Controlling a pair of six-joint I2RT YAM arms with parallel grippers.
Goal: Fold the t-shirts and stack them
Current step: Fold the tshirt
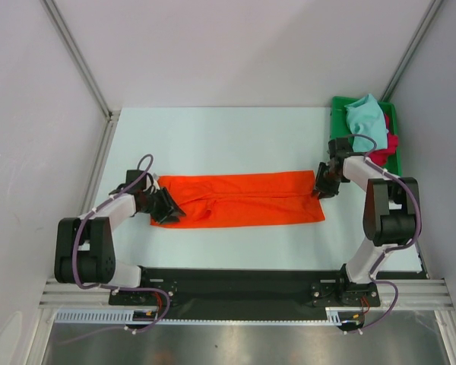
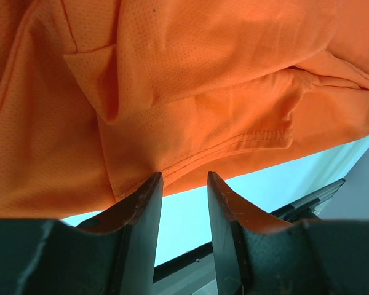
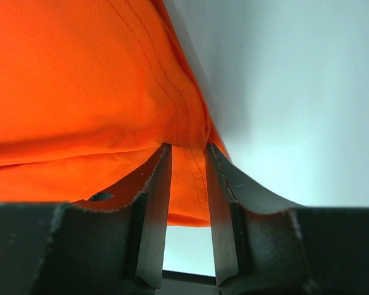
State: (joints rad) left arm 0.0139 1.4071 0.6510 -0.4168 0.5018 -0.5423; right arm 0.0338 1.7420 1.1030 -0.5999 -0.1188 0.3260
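An orange t-shirt (image 1: 239,199) lies folded lengthwise mid-table, the right gripper (image 3: 186,150) closing on its far-right hem, the left gripper (image 2: 184,181) parted at its left edge gripping nothing visible, so lifting now could drag the fold crooked.

Pale table (image 1: 213,137), plain grey walls (image 1: 235,46)

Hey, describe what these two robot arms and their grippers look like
Both arms mix white link shells with bulky black joint housings, and a purple cable loops along each. The left gripper and right gripper each have two dark, scuffed fingers tapering to curved tips. Both bases bolt to a black plate.
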